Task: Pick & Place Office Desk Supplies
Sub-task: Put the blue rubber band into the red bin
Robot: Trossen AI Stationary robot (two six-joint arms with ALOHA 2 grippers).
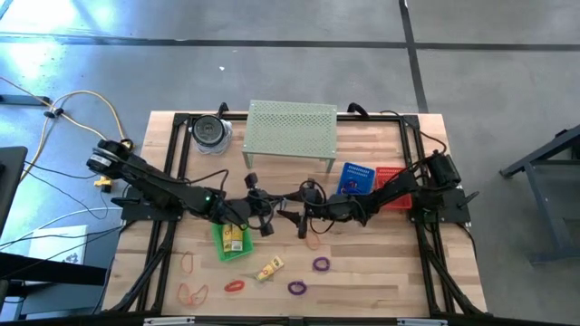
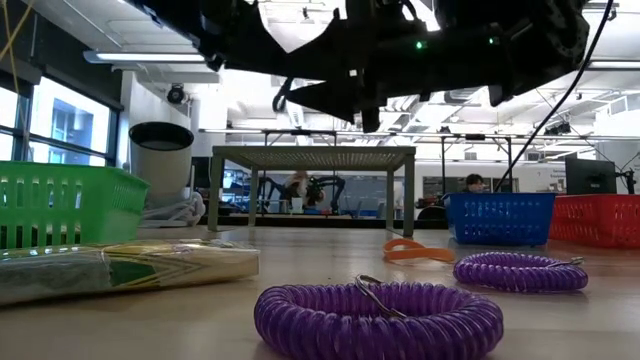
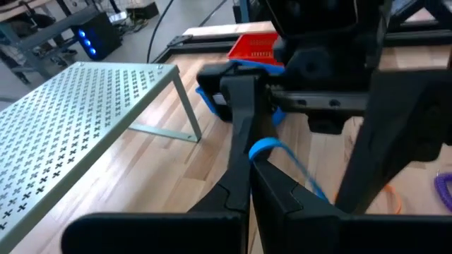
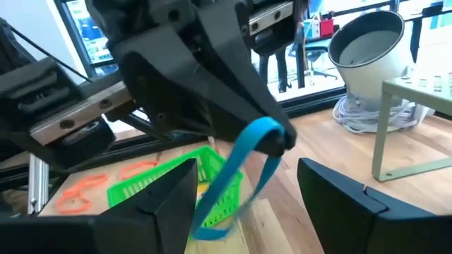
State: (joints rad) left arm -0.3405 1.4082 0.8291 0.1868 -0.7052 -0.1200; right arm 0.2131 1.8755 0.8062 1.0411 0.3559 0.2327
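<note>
A blue loop point(image 4: 244, 166) hangs pinched above the table; purple loops point(image 1: 308, 275), orange loops point(image 1: 190, 279) and a yellow packet point(image 1: 268, 268) lie scattered.

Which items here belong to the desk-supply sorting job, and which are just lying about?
Job: blue loop pinched in the shut left gripper; open right gripper; purple loops; orange loops; yellow packet; baskets.
Lying about: perforated shelf; cable reel.

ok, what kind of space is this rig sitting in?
Looks like an open lab or workshop, not a home: bare concrete floor, strip ceiling lights, and rows of workstations with a person seated in the background.
</note>
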